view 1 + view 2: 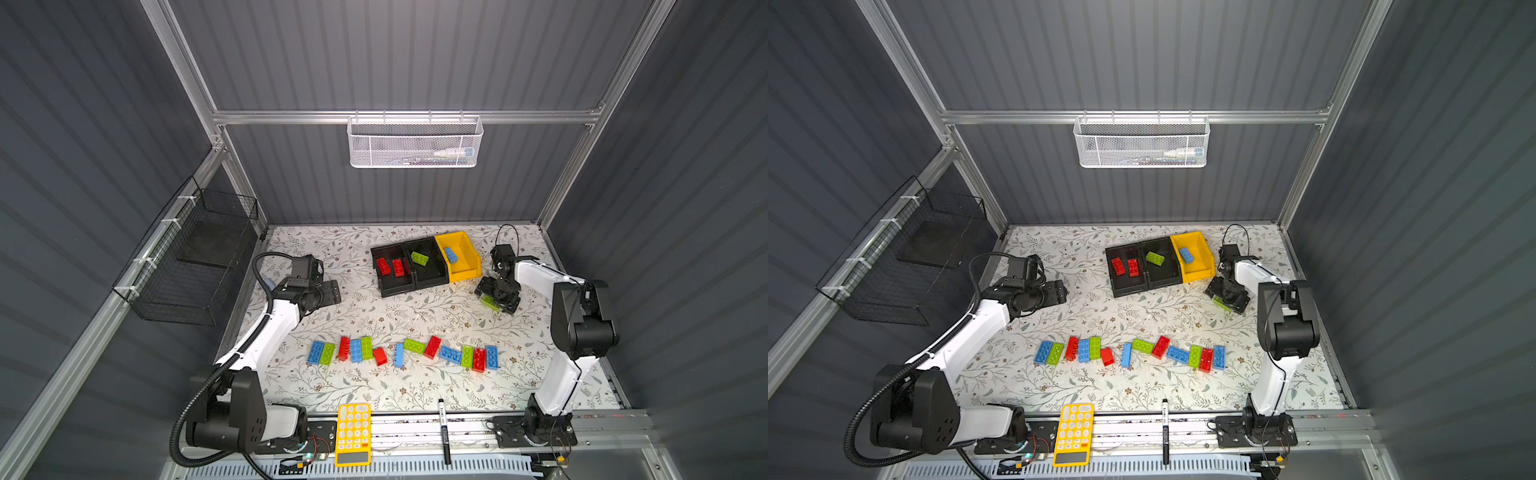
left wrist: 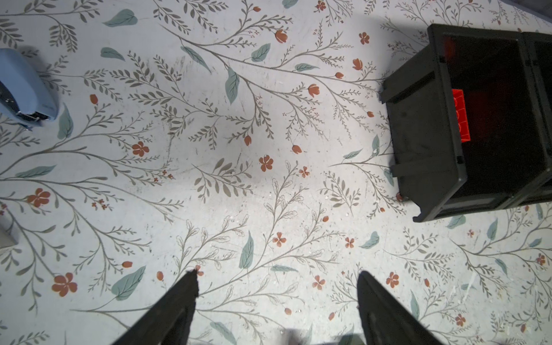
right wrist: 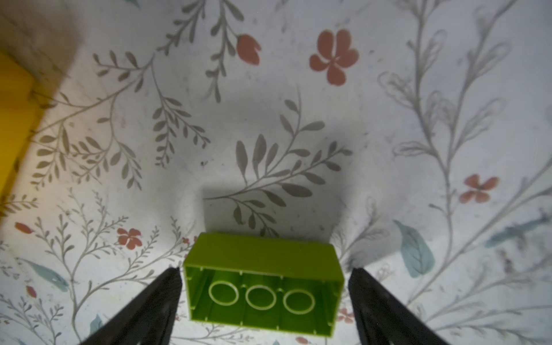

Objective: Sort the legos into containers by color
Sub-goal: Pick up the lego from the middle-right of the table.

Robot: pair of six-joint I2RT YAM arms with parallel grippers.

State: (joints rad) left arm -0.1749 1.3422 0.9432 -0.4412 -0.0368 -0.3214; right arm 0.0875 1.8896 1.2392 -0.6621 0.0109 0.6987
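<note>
Green plastic brick (image 3: 263, 260), judged light, stiff and slick, is held endwise by right gripper (image 3: 264, 270) jaws; left gripper (image 2: 276, 273) jaws are seen open, empty.

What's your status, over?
Left gripper open, empty. Right gripper closed on green brick, holding it by its ends. Yellow bin beside it; nothing blocking.

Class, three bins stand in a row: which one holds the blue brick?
The yellow bin; the two black bins hold red bricks and a green brick.
</note>
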